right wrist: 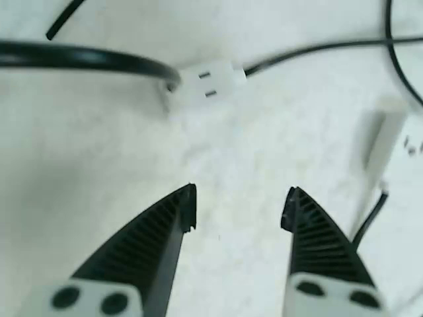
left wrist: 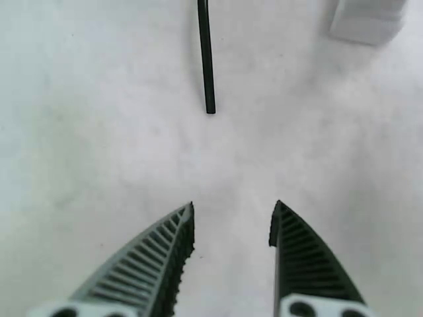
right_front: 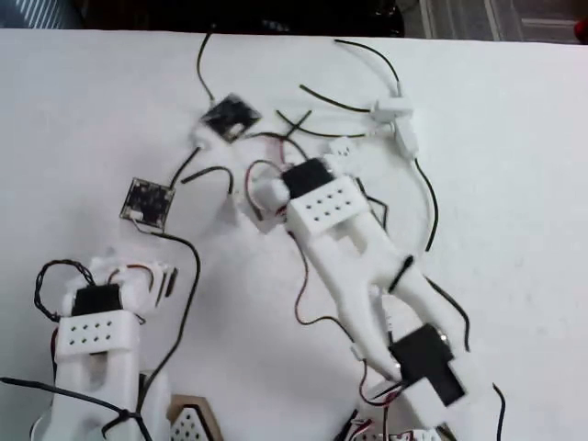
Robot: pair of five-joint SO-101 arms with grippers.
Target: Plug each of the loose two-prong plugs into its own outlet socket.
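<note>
White table (right_front: pixel 514 230), black leads strewn across it. The right arm (right_front: pixel 367 266) is stretched to the table's middle, and the left arm (right_front: pixel 92 367) sits at the near-left corner.

Two small dark boards (right_front: pixel 230 118) lie left of centre, the nearer board (right_front: pixel 147 200) close to the left arm.

The right gripper (right wrist: pixel 241 191) is spread wide and holds nothing. It hovers over bare table with the connector (right wrist: pixel 208 82) just ahead of its tips, not touching. The left gripper (left wrist: pixel 234 205) is open about as wide and also empty, with a cut lead end (left wrist: pixel 209 105) ahead of it.

Likely step: the right gripper picks up the connector.
- Advance and drop so the jaws straddle its short body.
- Pinch across the narrow sides, leaving the mating face free.
- Keep off the thick cable (right wrist: pixel 79 59) curling at one end; snag risk.
- Close slowly and centred; the piece looks light and will probably skid.

The connector is a small white block lying flat, with two short dark marks on top. Prongs or slots, cannot tell. A thin lead (right wrist: pixel 310 49) leaves the other end.
</note>
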